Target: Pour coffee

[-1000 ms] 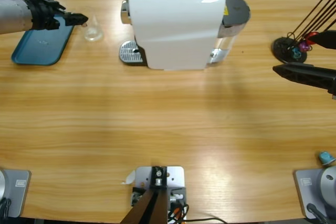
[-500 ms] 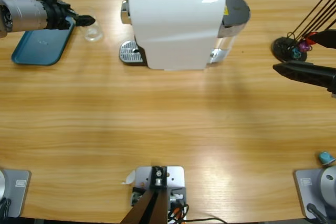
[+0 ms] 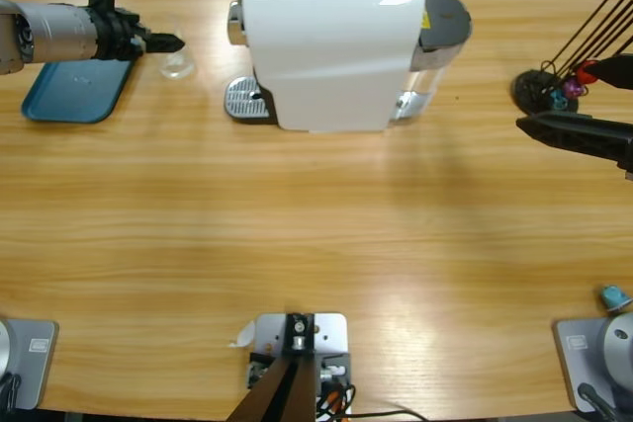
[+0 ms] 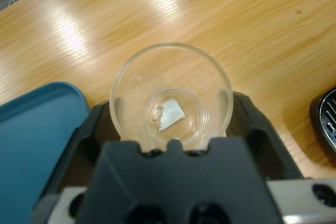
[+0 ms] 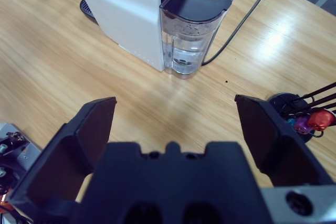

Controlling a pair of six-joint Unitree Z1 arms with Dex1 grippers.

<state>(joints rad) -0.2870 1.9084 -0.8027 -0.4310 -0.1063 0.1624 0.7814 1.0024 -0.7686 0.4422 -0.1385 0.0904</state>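
Observation:
A small clear glass [image 4: 170, 95] stands on the wood between the blue tray and the coffee machine, also visible as the glass [image 3: 177, 64] in the high view. My left gripper [image 4: 170, 114] [image 3: 170, 43] reaches in from the left edge, its black jaws pressed against both sides of the glass. The glass's bottom shows only a pale glint, and I cannot make out coffee in it. My right gripper [image 5: 176, 114] [image 3: 529, 128] hovers open at the table's right side with nothing between its jaws.
The white coffee machine [image 3: 326, 46] stands at the back centre, with its drip tray [image 3: 242, 98] at its left and its water tank [image 5: 186, 40] at its right. A blue tray [image 3: 69, 86] lies far left. A capsule rack [image 3: 554, 91] stands far right, with a teal capsule [image 3: 613, 295] near the front right corner.
The left arm has swung level and pushed right, bringing its jaws around the glass. The glass and the right arm have barely moved.

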